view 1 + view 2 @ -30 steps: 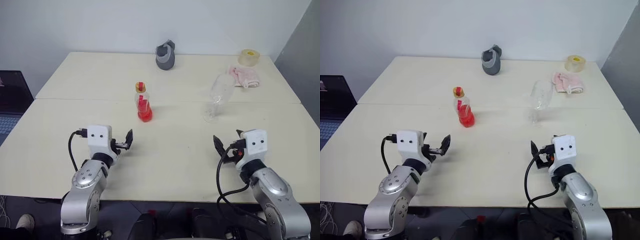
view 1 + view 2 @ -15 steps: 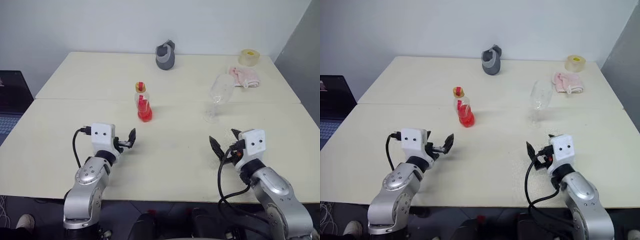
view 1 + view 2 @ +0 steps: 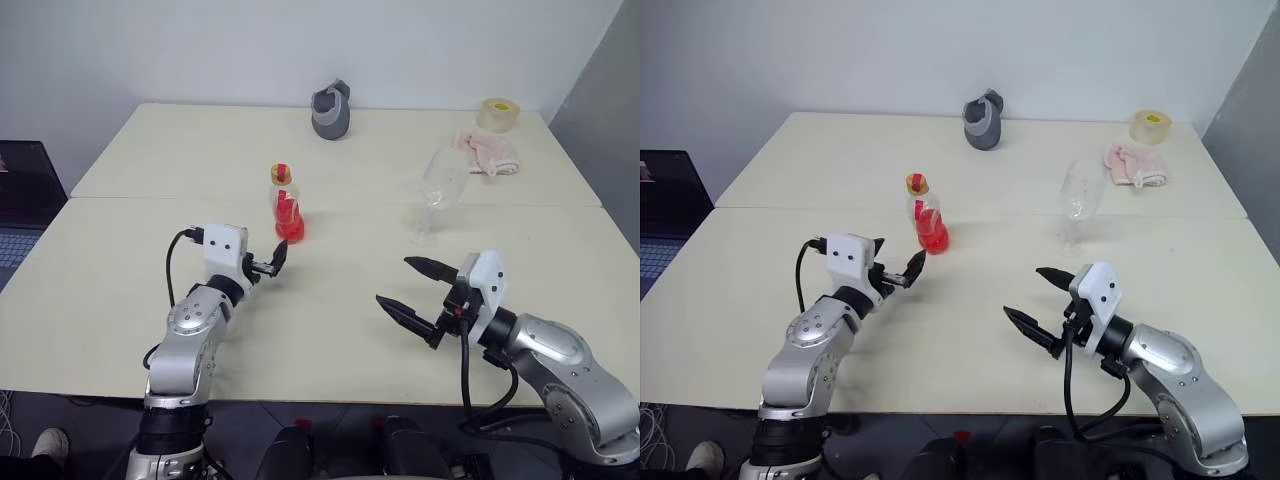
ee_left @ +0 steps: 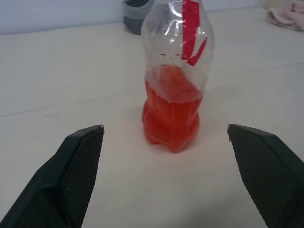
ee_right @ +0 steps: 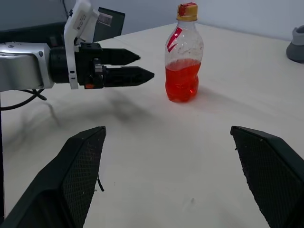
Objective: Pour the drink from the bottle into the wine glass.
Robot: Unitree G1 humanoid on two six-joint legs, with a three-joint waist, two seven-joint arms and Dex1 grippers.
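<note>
Left eye view: the bottle stands upright near the middle of the cream tabletop, its lower part holding the red drink, yellowish top in place. The left gripper sits just short of the bottle, pointing at it, fingers released and spread to either side of it without contact. The wine glass stands upright to the right of the bottle, well apart from it. The right gripper hovers in front of the glass, turned toward the bottle, fingers released, grasping nothing. At the far edge: a grey pouch, a tape roll, a pink cloth
</note>
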